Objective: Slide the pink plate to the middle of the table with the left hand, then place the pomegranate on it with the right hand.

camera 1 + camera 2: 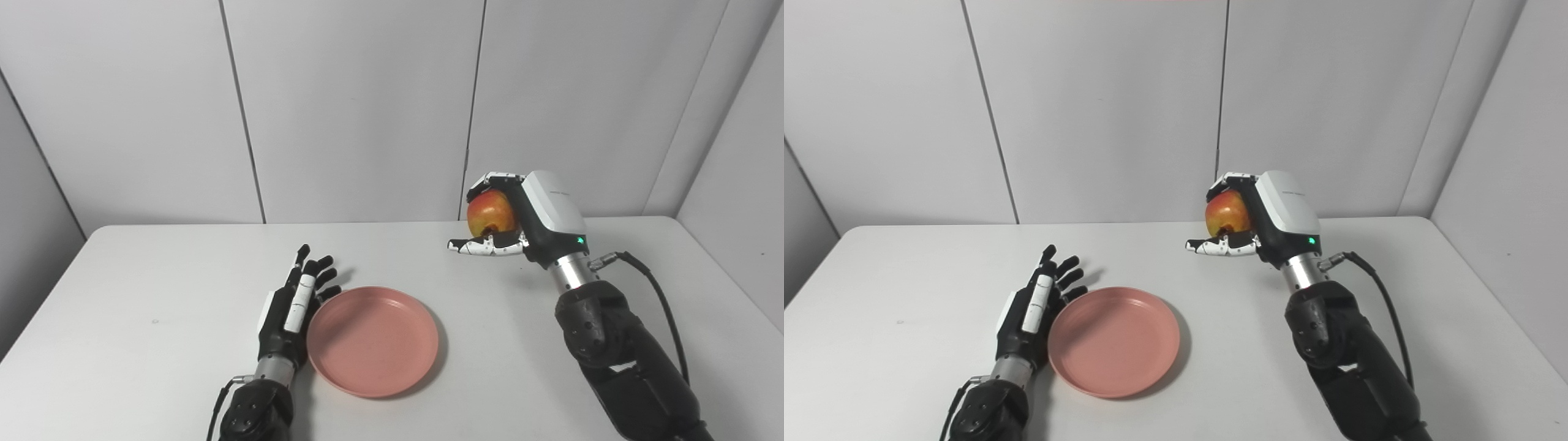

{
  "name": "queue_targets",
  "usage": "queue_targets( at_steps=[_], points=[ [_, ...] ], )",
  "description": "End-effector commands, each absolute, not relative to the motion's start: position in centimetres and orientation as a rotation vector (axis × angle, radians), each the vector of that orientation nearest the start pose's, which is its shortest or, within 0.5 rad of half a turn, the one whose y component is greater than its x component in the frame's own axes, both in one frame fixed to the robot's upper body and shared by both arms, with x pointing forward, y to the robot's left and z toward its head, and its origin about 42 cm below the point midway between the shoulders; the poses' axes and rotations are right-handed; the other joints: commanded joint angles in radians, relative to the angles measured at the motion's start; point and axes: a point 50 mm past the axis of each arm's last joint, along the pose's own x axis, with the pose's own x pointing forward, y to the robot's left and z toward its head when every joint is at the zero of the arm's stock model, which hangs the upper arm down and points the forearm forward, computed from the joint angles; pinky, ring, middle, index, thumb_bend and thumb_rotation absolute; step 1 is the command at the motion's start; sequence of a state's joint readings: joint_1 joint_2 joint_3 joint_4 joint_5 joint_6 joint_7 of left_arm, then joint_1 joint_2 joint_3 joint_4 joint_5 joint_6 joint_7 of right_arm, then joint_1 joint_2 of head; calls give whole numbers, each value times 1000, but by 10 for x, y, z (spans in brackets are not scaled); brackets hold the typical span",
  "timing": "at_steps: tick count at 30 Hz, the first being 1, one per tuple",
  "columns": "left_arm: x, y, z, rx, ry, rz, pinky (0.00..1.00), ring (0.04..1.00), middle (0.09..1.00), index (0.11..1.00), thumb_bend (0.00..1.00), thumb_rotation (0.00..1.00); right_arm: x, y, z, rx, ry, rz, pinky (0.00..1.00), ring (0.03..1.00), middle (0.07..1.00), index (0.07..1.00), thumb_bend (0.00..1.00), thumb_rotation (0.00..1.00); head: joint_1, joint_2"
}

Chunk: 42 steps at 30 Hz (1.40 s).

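Left eye view: fruit carried, plate waiting.
Right robot hand (520, 214) grips the round red-yellow pomegranate (490, 212), upper right of the shallow pink plastic plate (372, 340); left robot hand (294, 306) lies open beside it.

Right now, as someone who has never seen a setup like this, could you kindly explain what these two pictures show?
Both pictures come from two cameras side by side on a humanoid robot's head, looking down at a white table, so they show one scene from slightly different spots. The two dark arms entering from the bottom are the robot's own. Its left hand, fingers spread, lies at the left edge of an empty pink plate. Its right hand, with a white back, is raised above the table to the right of the plate, closed around a red and yellow fruit, the pomegranate.
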<state>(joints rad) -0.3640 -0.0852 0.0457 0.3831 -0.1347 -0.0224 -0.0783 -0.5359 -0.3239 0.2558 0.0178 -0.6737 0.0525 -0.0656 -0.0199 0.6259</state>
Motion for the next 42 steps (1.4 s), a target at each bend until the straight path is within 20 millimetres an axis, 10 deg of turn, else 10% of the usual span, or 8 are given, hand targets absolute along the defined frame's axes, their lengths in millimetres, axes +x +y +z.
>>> queue_targets(
  at_steps=[1,42],
  points=[
    [390,139,106,-223,49,-155,772,864,875,1000,807,768,414,-196,292,-1024,-652,55,248,315,424,482,510,178,22,2],
    [389,129,101,-234,38,-148,717,840,869,1000,819,846,392,-129,222,-1026,-640,369,213,302,428,485,512,170,82,-11]
  ],
)
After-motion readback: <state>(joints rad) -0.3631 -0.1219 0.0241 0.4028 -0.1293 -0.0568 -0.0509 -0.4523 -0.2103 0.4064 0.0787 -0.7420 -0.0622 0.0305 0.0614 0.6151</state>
